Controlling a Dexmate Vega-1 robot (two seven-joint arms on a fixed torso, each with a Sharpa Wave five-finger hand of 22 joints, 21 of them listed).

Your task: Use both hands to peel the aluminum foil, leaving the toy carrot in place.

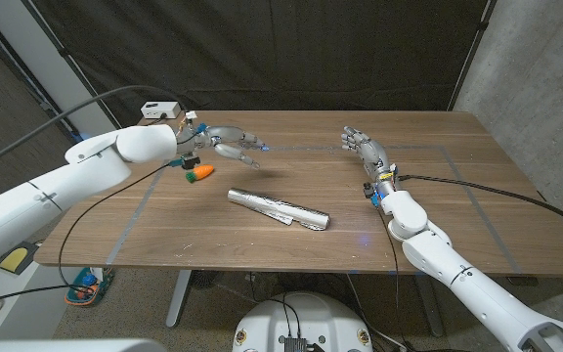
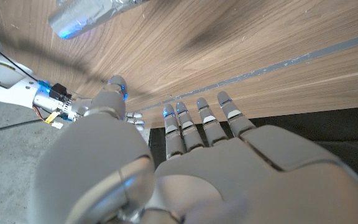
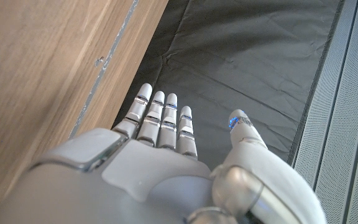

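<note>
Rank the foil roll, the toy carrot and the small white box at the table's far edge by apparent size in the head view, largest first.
1. Foil roll, clearly largest.
2. White box, though it sits farther from the camera than the carrot.
3. Toy carrot.

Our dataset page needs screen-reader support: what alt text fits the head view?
A crumpled aluminum foil roll lies mid-table, and a toy carrot lies apart from it under the left arm. The left hand and right hand hover open above the wooden table, holding nothing.
</note>
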